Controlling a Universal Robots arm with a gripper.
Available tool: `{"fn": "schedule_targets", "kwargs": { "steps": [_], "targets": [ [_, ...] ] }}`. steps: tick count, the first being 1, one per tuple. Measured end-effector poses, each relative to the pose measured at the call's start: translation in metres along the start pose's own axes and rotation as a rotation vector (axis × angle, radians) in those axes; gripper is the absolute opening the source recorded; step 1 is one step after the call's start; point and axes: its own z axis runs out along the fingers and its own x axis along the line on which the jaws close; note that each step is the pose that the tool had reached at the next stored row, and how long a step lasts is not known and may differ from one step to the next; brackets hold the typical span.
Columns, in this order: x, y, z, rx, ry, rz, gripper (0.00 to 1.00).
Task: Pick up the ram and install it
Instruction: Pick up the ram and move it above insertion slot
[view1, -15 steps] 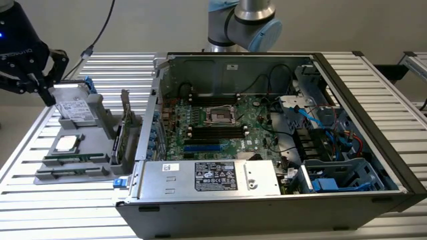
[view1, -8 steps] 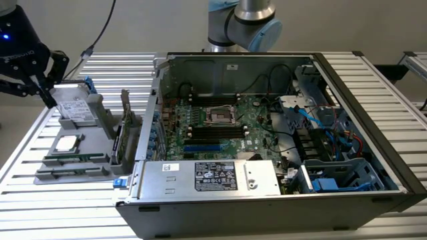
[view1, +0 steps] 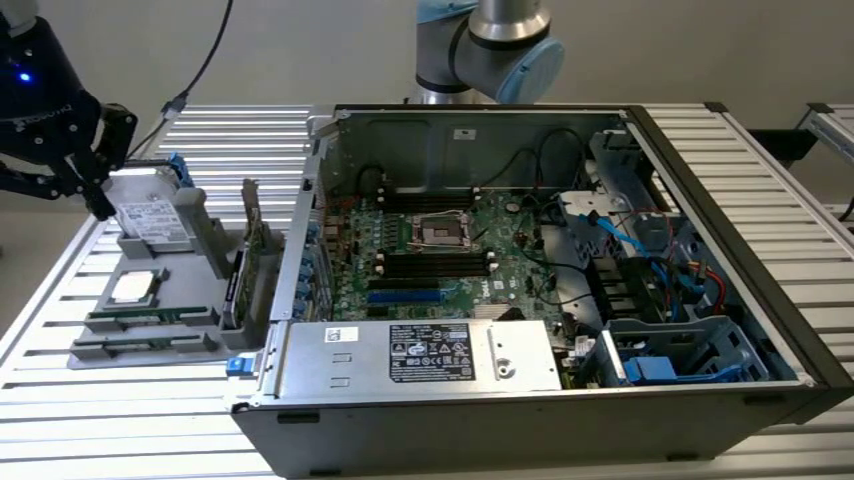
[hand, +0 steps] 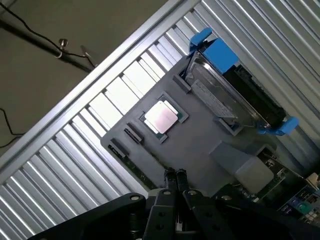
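I see the gripper (view1: 96, 202) pressed together, holding nothing, hanging by the tray's (view1: 184, 288) end where the drive (view1: 150, 215) sits. The ram (view1: 150, 317) stands on its edge in a slot at the tray's opposite end, past the CPU (view1: 130, 287), well apart from the gripper.

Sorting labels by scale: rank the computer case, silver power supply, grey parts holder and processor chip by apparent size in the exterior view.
1. computer case, by far the largest.
2. grey parts holder.
3. silver power supply, close to the holder, so that order is unsure.
4. processor chip, smallest.
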Motion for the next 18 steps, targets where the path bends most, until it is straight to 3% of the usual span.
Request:
{"fn": "schedule_targets", "kwargs": {
  "steps": [18],
  "targets": [
    [0.0, -0.0006, 0.0108, 0.0069, 0.0172, -0.327, 0.1]
  ]
}}
